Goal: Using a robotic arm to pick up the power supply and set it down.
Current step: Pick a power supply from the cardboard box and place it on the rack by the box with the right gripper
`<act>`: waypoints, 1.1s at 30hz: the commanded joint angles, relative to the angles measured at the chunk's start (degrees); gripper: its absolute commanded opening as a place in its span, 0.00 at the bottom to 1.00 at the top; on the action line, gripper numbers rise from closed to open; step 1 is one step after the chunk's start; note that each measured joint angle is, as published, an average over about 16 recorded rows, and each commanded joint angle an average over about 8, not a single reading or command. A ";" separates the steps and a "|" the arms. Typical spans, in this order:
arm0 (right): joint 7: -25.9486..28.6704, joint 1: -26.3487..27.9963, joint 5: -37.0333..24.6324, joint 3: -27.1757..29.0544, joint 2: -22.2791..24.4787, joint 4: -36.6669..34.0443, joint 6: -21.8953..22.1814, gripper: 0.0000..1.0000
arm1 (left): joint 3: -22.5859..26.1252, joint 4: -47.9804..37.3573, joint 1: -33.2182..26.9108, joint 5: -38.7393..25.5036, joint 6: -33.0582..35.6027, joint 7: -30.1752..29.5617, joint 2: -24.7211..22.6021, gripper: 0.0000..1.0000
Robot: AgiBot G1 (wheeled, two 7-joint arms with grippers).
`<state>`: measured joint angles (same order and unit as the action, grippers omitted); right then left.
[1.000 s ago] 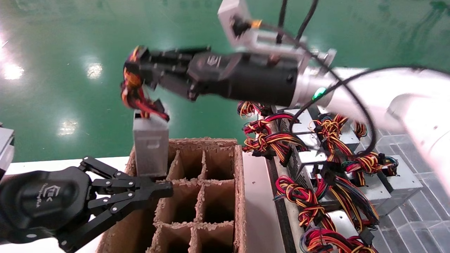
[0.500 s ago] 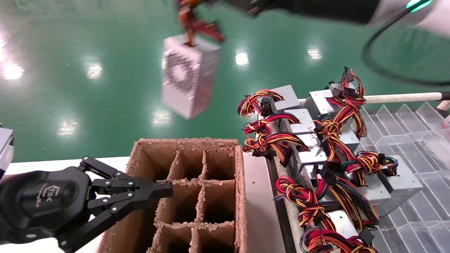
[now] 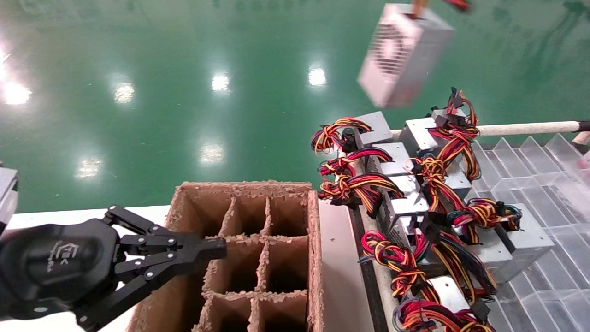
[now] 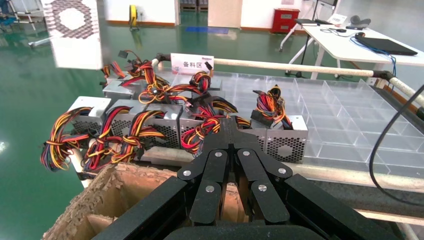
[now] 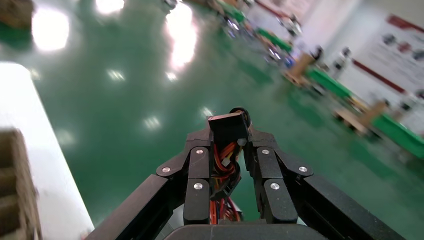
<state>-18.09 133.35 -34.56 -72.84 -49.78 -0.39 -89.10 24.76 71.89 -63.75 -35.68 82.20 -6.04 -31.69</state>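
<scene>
In the head view we see the power supply (image 3: 402, 55) hanging tilted in the air at about one o'clock, over the green floor (image 3: 184, 92) and above the far end of the other power supplies (image 3: 428, 203), touching none of them. Its vent face is turned toward us, and its wires run out past the upper edge, so the right arm does not show here. The look-alikes lie in rows at about three to five o'clock, their red, yellow and black wire bundles (image 3: 350, 184) knotted on top, beside clear plastic trays (image 3: 544, 184). At six o'clock stands a cardboard box (image 3: 313, 240) split into cells by dividers. The left gripper (image 3: 216, 249) sits low at eight o'clock, its tips pressed together at the near left edge of that box.

In the left wrist view we look along the left gripper (image 4: 231, 131), its fingers closed on nothing, toward the rows of supplies. The carried power supply (image 4: 74, 35) hangs above their far end.

In the right wrist view the right gripper (image 5: 227, 137) is pinching the wire bundle (image 5: 223, 170) of the power supply; a black connector (image 5: 227, 127) juts out past the fingertips, with the green floor behind.
</scene>
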 commanded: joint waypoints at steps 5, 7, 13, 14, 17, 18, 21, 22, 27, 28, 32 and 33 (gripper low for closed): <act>0.20 4.89 -4.43 -3.11 7.85 1.07 -1.46 0.00 | 0.00 0.00 0.00 0.00 0.00 0.00 0.00 0.00; 0.68 6.54 -6.02 -4.24 10.72 2.53 -1.84 0.00 | 0.00 0.00 0.00 0.00 0.00 0.00 0.00 0.00; 2.88 10.21 -9.46 -6.94 19.20 7.30 -2.14 0.00 | 0.00 0.00 0.00 0.00 0.00 0.00 0.00 0.00; 3.22 10.53 -9.78 -7.26 20.46 7.95 -2.13 0.00 | 0.00 0.00 0.00 0.00 0.00 0.00 0.00 0.00; 4.07 10.98 -10.42 -8.10 24.01 9.54 -2.05 0.00 | 0.00 0.00 0.00 0.00 0.00 0.00 0.00 0.00; 4.30 10.95 -10.52 -8.34 25.04 9.98 -2.02 0.00 | 0.00 0.00 0.00 0.00 0.00 0.00 0.00 0.00; 4.83 10.17 -10.45 -8.91 27.45 10.87 -1.87 0.00 | 0.00 0.00 0.00 0.00 0.00 0.00 0.00 0.00; 4.92 9.69 -10.33 -9.06 28.04 11.02 -1.80 0.00 | 0.00 0.00 0.00 0.00 0.00 0.00 0.00 0.00; 4.64 5.81 -8.77 -9.35 29.42 10.69 -1.34 0.00 | 0.00 0.00 0.00 0.00 0.00 0.00 0.00 0.00; 4.46 4.78 -8.27 -9.29 29.39 10.42 -1.21 0.00 | 0.00 0.00 0.00 0.00 0.00 0.00 0.00 0.00; 3.40 0.23 -5.92 -8.74 28.34 8.85 -0.55 0.00 | 0.00 0.00 0.00 0.00 0.00 0.00 0.00 0.00; 3.09 -0.97 -5.30 -8.54 27.89 8.36 -0.35 0.00 | 0.00 0.00 0.00 0.00 0.00 0.00 0.00 0.00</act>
<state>-15.04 132.32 -39.91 -81.25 -22.34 7.73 -89.18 24.77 71.89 -63.76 -35.68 82.20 -6.04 -31.69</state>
